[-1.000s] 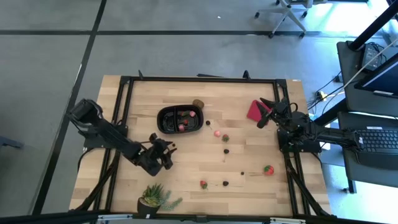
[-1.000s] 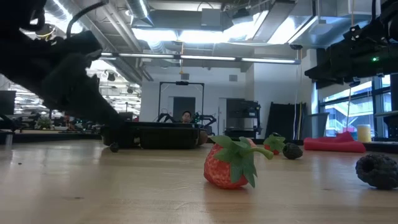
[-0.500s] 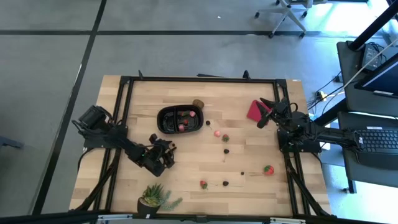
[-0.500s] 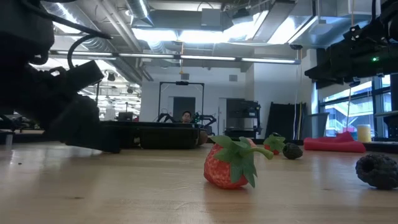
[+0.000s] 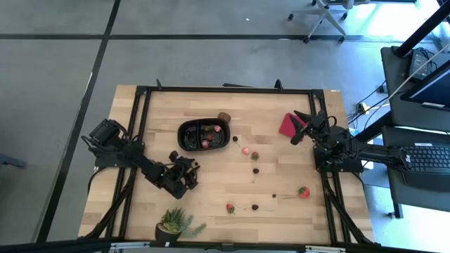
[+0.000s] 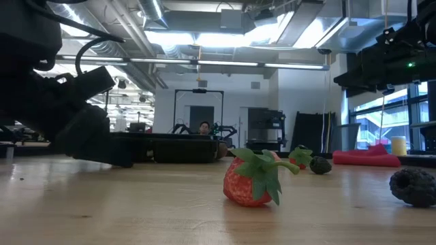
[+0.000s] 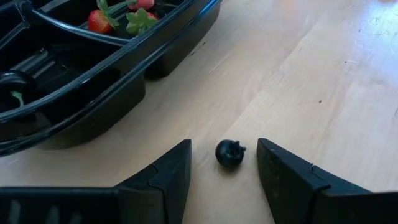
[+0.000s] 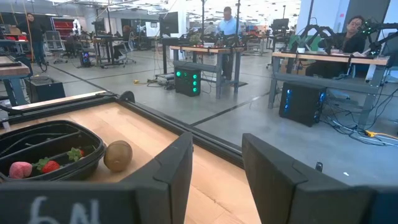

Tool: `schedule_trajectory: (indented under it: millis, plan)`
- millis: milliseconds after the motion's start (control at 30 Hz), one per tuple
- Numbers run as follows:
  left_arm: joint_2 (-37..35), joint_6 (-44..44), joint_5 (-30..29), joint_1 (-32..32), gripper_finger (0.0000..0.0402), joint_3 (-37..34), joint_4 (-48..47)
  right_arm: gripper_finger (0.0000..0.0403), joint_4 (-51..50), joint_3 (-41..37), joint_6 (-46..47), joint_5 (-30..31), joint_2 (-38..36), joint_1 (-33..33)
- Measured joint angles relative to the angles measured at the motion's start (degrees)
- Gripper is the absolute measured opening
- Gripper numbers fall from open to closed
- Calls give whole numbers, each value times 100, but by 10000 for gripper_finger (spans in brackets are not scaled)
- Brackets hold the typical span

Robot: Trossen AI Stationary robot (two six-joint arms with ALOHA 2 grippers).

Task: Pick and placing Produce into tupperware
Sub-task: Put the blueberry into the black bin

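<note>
Table (image 5: 211, 105) holds black tray (image 5: 202, 134) at far centre, strawberries (image 7: 99, 20) inside. Left gripper (image 7: 224, 163) is low on the table just near-left of the tray, fingers open either side of a dark berry (image 7: 229, 153), not touching it. Right gripper (image 5: 301, 126) hangs by the red square (image 5: 288, 125) far right, fingers apart, empty. Loose fruit lies scattered mid and near right. Brown ball (image 8: 117, 155) sits just beside the tray.

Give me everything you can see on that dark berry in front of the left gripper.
The dark berry is small, round, near-black and smooth, with a tiny nub on one side. It lies on the bare wooden table, loose, between the open jaws of the left gripper with a gap either side, just outside the black tray.
</note>
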Motion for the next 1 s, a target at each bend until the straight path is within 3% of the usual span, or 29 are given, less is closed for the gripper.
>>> schedule_trajectory:
  millis: [300, 633, 1000]
  plan:
    - [-23, 144, 313, 243, 166, 0, 28, 142, 0, -2, 0, 0, 0, 0]
    - [-21, 146, 584, 198, 92, 2, -147, 142, 0, -1, 0, 0, 0, 0]
    - [-17, 37, 556, 97, 44, 11, -377, 142, 2, -1, 1, 0, 0, -1]
